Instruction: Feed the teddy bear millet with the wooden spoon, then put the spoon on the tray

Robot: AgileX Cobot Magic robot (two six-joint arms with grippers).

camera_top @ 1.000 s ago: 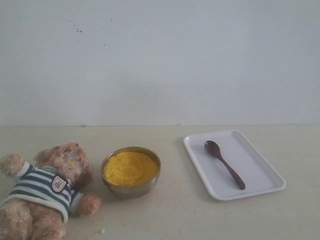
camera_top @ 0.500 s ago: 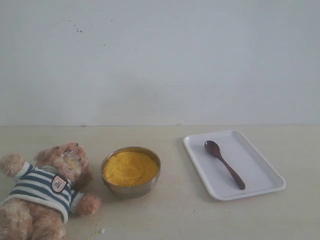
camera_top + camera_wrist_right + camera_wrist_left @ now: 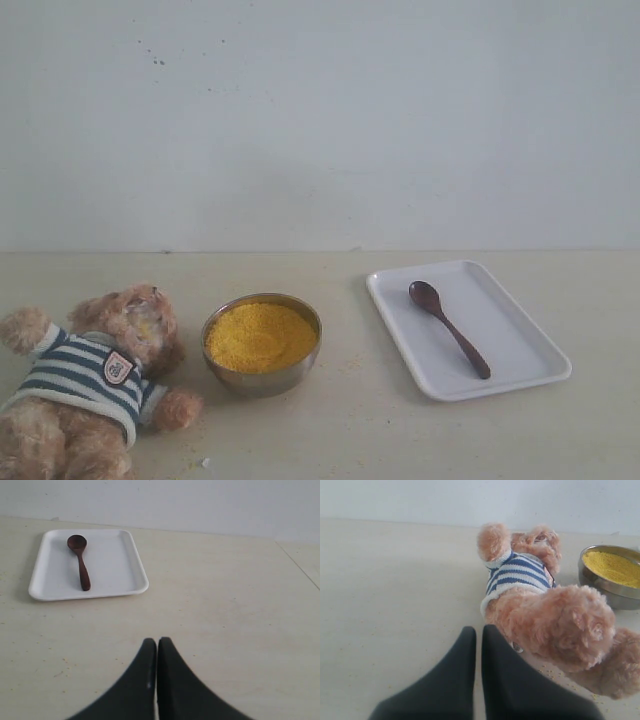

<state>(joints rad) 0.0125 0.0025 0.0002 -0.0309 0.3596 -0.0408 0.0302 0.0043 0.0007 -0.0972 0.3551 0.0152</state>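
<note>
The left tool (image 3: 478, 630) and right tool (image 3: 157, 641) are both closed, fingers pressed together on nothing. The left is just beside the legs of the teddy bear (image 3: 80, 375), the right well apart from the tray (image 3: 520, 345). The bear lies on its back at the near left corner of the worktop (image 3: 350, 430), its head beside the steel bowl (image 3: 262, 382) heaped with millet (image 3: 258, 335). Farther back, toward the right edge, the wooden spoon (image 3: 450, 328) lies on the tray.

Soft, even, dim light (faint shadows), slightly grainy pictures.
</note>
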